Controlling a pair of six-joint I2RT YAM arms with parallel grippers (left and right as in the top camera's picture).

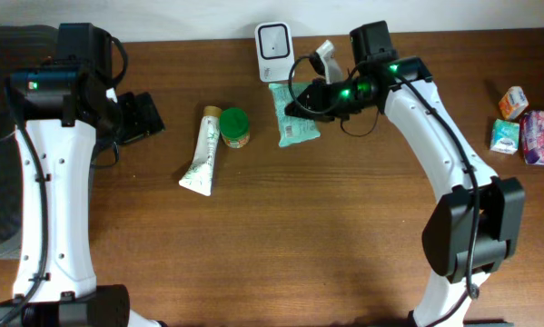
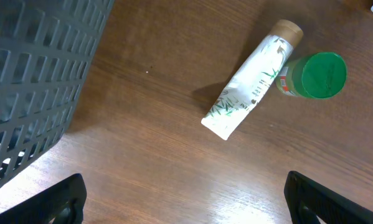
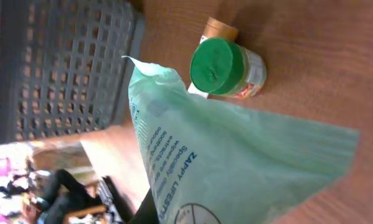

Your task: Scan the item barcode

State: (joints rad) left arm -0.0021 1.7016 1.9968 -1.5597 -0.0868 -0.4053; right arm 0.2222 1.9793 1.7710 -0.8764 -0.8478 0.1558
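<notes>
Right arm bent toward 12 o'clock; right pincer (image 1: pixel 301 103) clamped on green pouch (image 1: pixel 297 127) beside scanner (image 1: pixel 273 50). At 9 o'clock, left pincer (image 1: pixel 144 116) spread apart.

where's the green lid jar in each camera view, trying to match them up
Overhead: the green-lidded jar stands left of centre, in the upper half.
Left wrist: it is near the right edge, towards the top.
Right wrist: it is at top centre, above the green pouch.
Shared landmark: the white tube beside it.
</notes>
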